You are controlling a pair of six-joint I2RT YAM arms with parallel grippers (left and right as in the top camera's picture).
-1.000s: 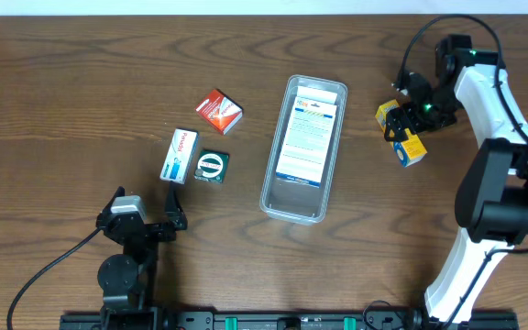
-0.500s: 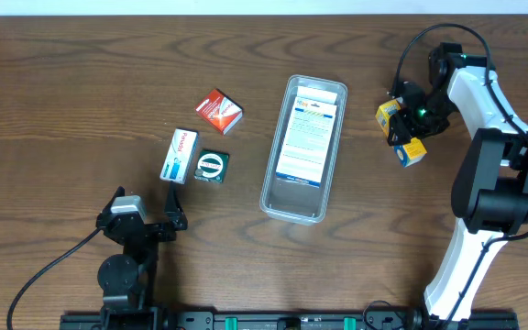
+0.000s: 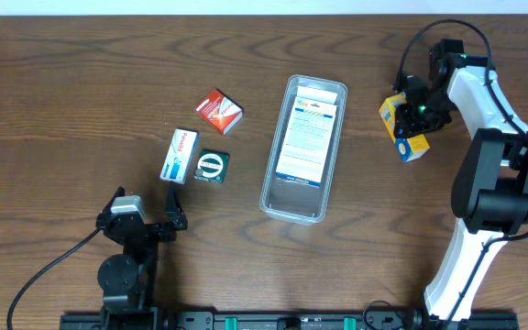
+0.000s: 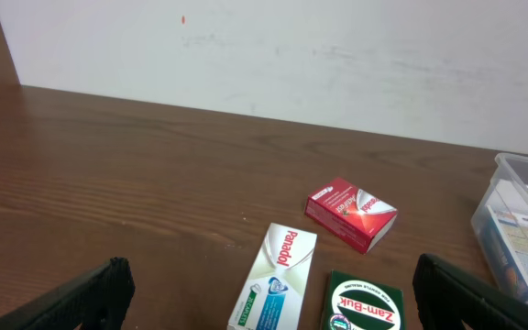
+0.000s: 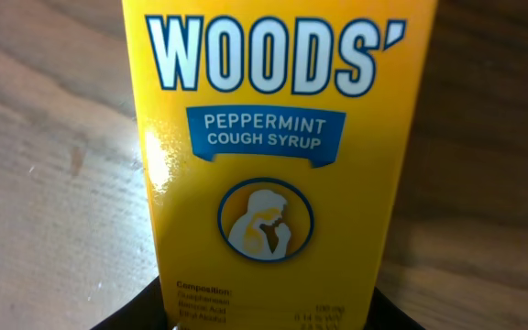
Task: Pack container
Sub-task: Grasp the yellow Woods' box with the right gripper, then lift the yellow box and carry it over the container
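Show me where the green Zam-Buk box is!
In the overhead view, the green Zam-Buk box lies left of the container, right beside the white Panadol box, with the red box just beyond it.

1. The left arm is seen folded low at the near left, with its wrist pointed toward the far side.
2. The left gripper is held with its fingers spread wide apart, one at each lower corner of the left wrist view.
3. The right arm is stretched from its base at the near right to the far right, where its white links are bent back leftward.
4. The right gripper is clamped on a yellow box, which is held close before the wrist camera.
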